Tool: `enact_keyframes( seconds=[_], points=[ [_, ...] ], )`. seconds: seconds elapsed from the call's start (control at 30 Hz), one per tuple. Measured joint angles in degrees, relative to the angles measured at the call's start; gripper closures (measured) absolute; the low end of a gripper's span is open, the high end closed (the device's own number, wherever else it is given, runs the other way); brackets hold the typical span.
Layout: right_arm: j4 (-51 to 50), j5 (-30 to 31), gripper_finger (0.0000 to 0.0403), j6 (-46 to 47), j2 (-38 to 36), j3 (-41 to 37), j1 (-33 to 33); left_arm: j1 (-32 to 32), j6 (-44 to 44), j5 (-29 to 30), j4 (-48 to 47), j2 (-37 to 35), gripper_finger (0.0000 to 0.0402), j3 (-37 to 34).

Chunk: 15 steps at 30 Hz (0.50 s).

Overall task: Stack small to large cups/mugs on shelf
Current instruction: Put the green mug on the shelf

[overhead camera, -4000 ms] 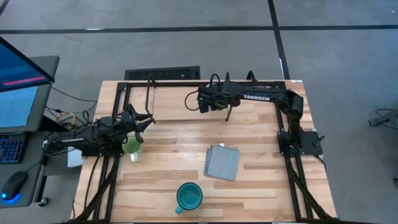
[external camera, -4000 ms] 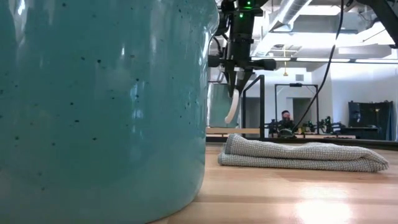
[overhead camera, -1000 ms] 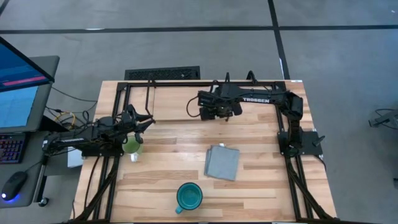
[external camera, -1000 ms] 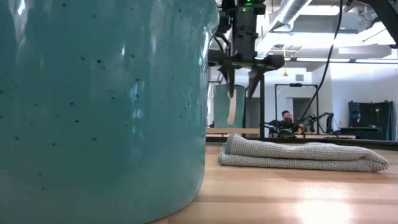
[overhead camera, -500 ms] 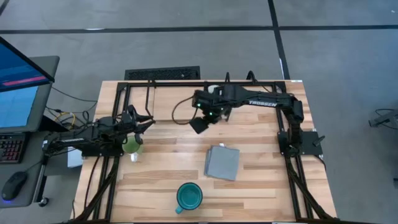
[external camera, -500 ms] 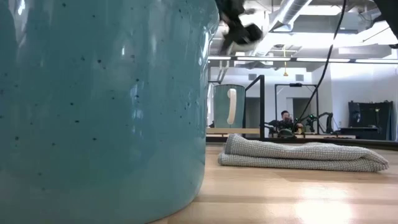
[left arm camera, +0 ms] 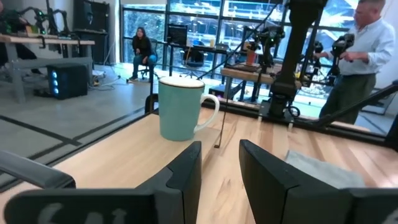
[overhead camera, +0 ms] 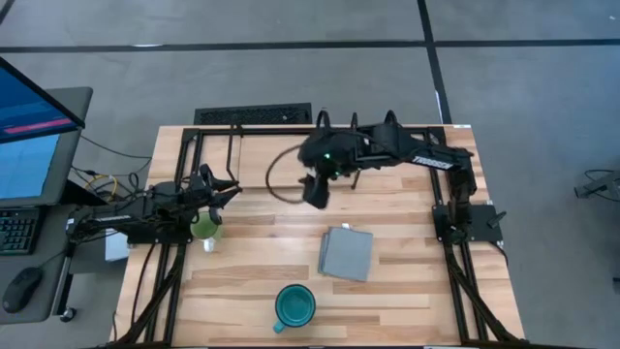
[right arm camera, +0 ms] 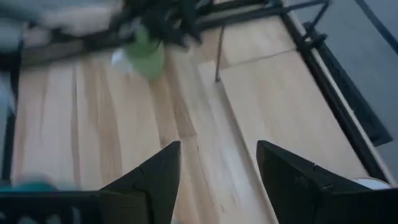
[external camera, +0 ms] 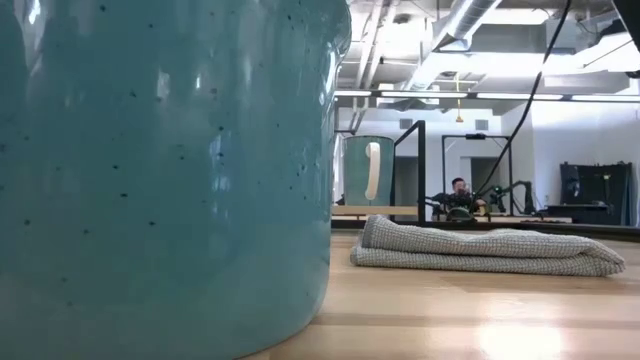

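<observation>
While right pincer (overhead camera: 317, 190) gapes, green mug (right arm camera: 145, 57) sits well apart

Around the wooden counter (overhead camera: 387, 281) we see a grey concrete floor (overhead camera: 242, 78) crossed by dark lines, a lit monitor (overhead camera: 29, 126) at the left, exposed ceiling ducts (external camera: 440, 40), white walls (external camera: 590, 135) and large windows (left arm camera: 186, 25) behind seated and standing people.
</observation>
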<state>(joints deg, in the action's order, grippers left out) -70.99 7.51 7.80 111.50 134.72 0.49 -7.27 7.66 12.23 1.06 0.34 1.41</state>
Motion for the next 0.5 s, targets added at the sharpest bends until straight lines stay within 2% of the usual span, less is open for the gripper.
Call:
enact_keyframes(
  seconds=[0.17,0.33,0.43,0.5],
  points=[
    [-7.70,-0.45,0.0170,-3.88,-0.61,0.00,1.83,0.00,3.31,0.01,0.06,0.01,0.0304,0.00],
    [-17.58,-7.84,0.0170,-3.54,-1.04,-0.02,2.26,0.01,2.94,0.02,0.09,0.00,0.0304,0.00],
    [-18.62,-11.78,0.0170,-5.02,-1.02,-0.04,3.17,0.00,2.89,0.04,0.11,0.01,0.0304,0.00],
    [-18.09,-12.18,0.0173,-6.19,-1.22,-0.04,4.26,0.00,2.94,0.26,0.11,0.00,0.0304,0.00]
  ],
)
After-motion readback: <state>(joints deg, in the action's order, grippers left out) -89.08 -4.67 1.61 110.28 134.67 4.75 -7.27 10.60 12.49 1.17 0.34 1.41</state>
